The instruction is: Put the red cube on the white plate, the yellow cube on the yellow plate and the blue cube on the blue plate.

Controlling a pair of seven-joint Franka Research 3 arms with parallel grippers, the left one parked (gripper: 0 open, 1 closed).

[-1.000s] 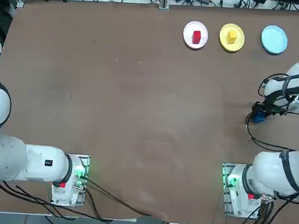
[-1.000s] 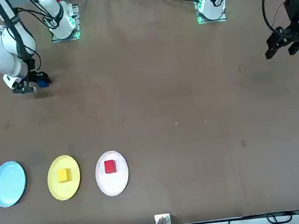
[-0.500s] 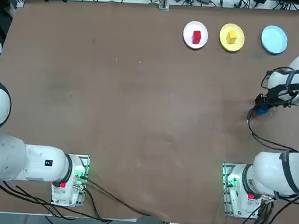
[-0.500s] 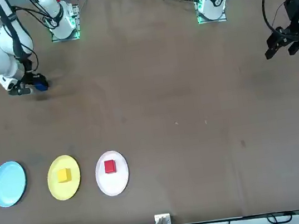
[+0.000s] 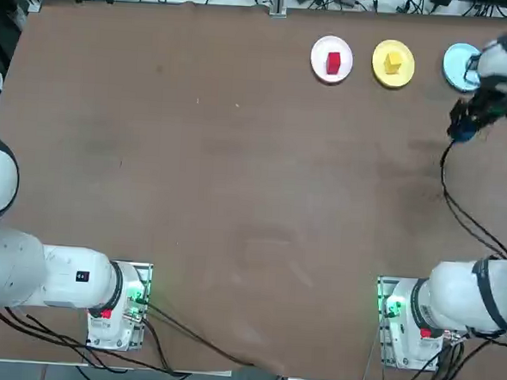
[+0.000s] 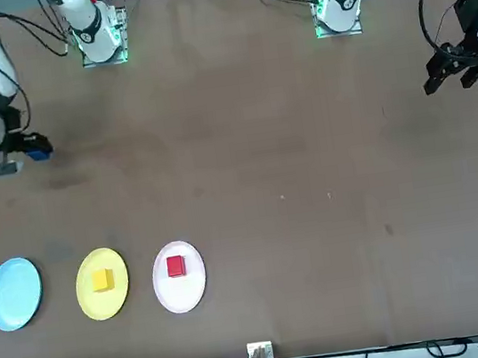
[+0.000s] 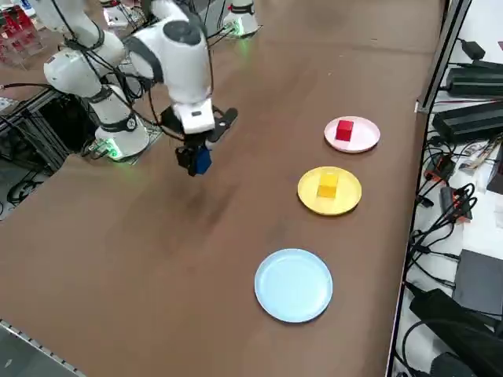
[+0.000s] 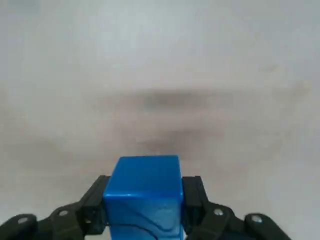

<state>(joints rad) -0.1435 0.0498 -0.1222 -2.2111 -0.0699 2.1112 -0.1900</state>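
Above the table, the right gripper (image 7: 196, 161) (closed) clamps the blue cube (image 8: 145, 192).

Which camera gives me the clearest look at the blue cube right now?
The right wrist view: the blue cube is at the bottom centre of the frame, clamped in the right end effector. In the top, front and right side views it is a small patch mostly hidden by the fingers.
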